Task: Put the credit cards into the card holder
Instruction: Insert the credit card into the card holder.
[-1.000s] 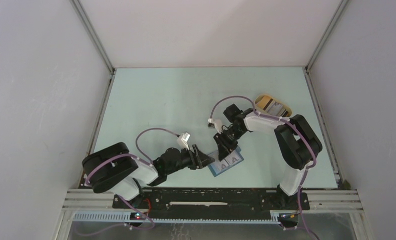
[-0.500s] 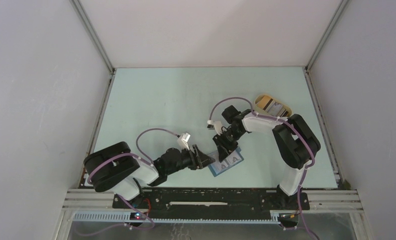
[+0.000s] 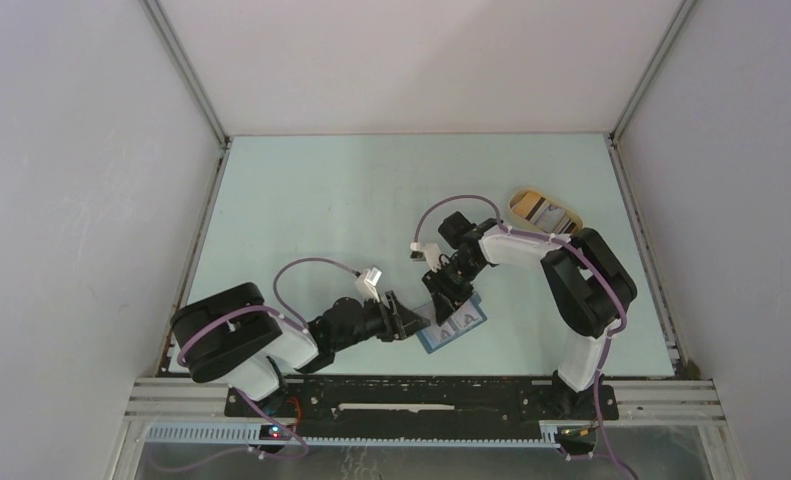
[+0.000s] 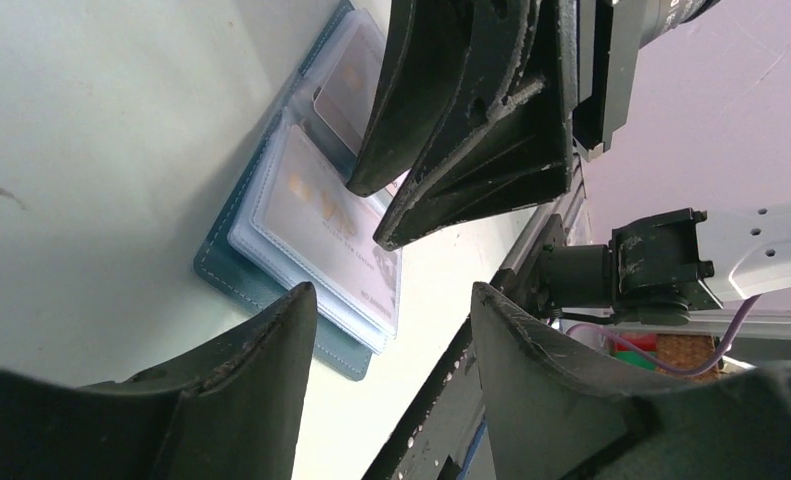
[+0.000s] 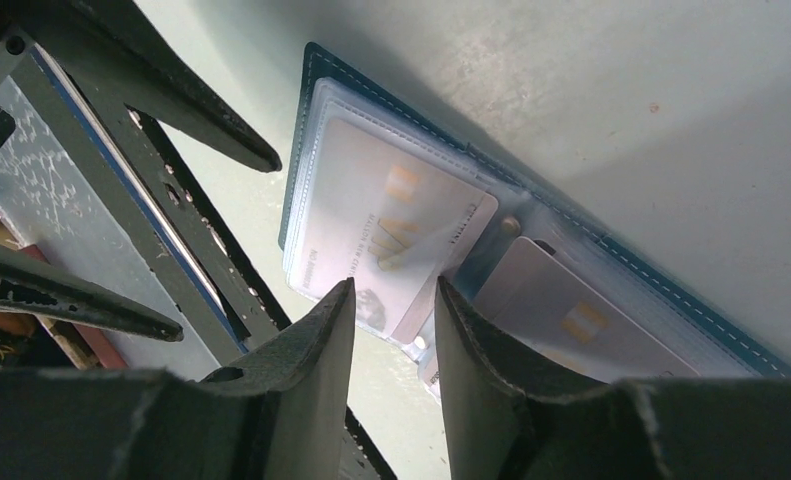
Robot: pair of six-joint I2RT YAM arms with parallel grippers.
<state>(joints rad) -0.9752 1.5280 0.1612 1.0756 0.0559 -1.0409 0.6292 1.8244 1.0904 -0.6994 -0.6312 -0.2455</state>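
The open card holder (image 3: pixel 455 326) lies near the front edge of the table (image 3: pixel 311 200). The right gripper (image 3: pixel 442 298) stands over its far half and the left gripper (image 3: pixel 414 321) just beside its left edge, leaving little room between them. A tan oval tray (image 3: pixel 544 212) sits well apart; the table's far left is free.

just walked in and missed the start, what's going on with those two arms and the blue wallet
Two robot arms are working on a teal card holder that lies open on the table. Two credit cards show in its clear sleeves. The right gripper is down over one card with its fingers narrowly apart; whether it is pinching anything is unclear. The left gripper is open and empty, just beside the holder's edge.
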